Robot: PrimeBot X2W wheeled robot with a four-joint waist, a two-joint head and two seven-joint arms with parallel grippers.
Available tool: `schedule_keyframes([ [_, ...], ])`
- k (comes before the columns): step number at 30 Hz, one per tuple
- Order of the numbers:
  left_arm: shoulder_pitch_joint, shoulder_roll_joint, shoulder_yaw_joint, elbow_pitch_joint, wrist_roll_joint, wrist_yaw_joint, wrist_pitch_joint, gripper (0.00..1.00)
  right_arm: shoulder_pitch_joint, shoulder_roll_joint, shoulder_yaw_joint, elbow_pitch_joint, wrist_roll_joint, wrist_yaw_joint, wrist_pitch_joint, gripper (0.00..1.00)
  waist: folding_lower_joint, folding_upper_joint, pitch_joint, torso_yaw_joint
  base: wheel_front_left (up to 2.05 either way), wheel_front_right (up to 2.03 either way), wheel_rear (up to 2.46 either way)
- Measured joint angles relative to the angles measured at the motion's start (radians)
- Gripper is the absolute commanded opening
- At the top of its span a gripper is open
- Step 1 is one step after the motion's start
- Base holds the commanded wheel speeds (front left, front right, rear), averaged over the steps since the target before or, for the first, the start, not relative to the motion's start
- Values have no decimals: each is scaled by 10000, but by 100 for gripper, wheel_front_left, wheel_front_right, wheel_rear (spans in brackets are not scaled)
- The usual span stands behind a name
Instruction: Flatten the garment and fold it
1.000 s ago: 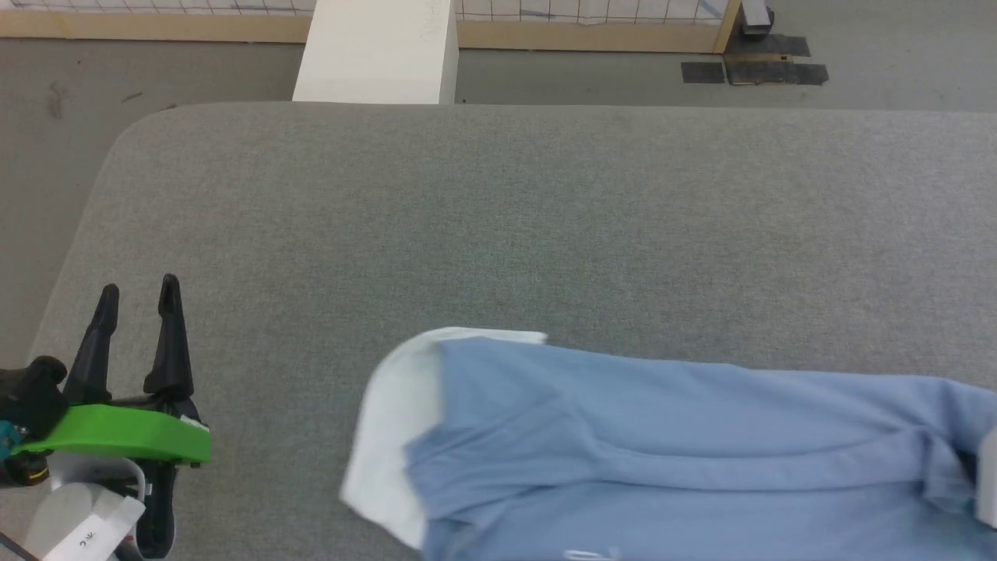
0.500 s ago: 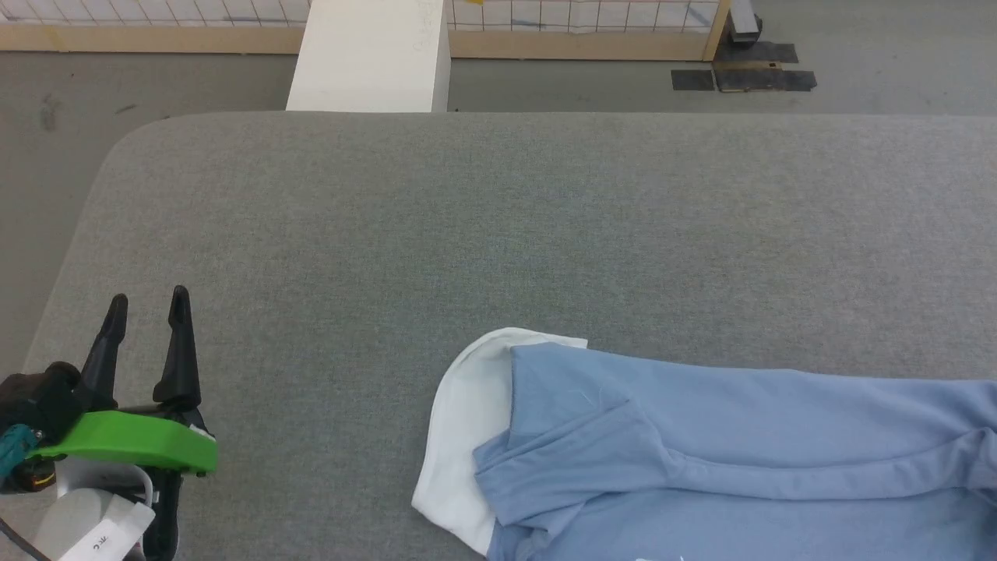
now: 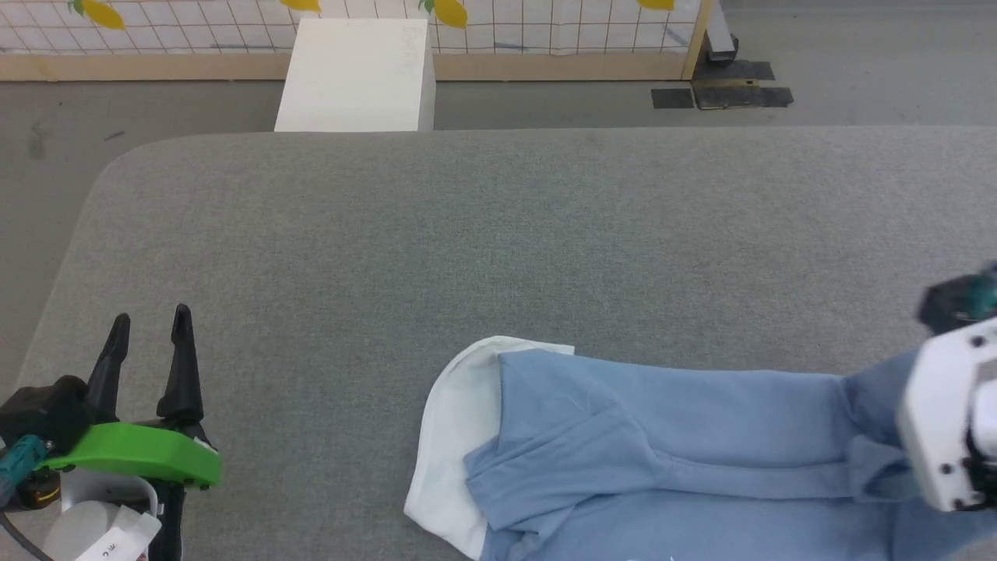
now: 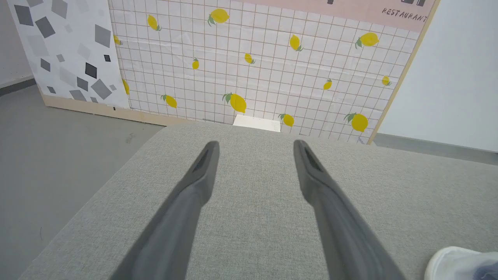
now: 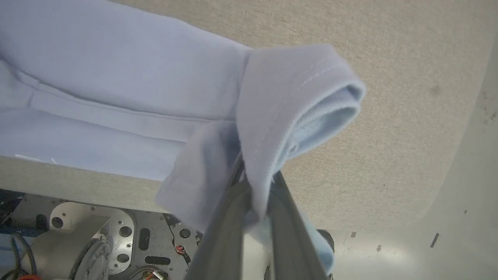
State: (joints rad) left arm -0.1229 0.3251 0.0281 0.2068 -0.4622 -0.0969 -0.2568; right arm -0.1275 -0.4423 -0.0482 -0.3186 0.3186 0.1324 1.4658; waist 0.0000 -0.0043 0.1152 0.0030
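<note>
Along the near edge of the grey fabric-covered table (image 3: 498,234) lies the light blue, soft short-sleeved shirt (image 3: 662,436), its white fabric neck piece (image 3: 452,444) toward the robot's left. The right gripper (image 5: 258,182) pinches a rolled hem (image 5: 295,97) at the shirt's right end, jaws pressed together on it; the left gripper (image 4: 255,144) hovers over bare table, jaws spread wide. Light and limp, the cloth will likely sag, so seamed hems and corners look the best holds. Its near part is cut off in the head view, and which hem is pinched is unclear.
</note>
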Motion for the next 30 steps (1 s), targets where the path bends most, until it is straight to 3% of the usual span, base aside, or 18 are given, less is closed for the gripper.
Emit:
schedule_keyframes([
  [10, 22, -48, -29, 86, -82, 25, 0, 100, -995, 1599, 2537, 414, 917, 0, -249, 0, 0, 0, -50, 331, 0, 0, 0],
  [22, 95, -102, -90, 171, -236, 52, 0, 100, -2271, 3246, 4746, 3720, 947, -2, -2784, 0, 0, 0, 57, 967, 0, 0, 0],
  [30, 77, -138, -113, 320, -311, 6, 0, 100, -2701, 3611, 5325, 5933, 571, -2, -4341, 0, 0, 0, 294, 1284, 0, 0, 0],
])
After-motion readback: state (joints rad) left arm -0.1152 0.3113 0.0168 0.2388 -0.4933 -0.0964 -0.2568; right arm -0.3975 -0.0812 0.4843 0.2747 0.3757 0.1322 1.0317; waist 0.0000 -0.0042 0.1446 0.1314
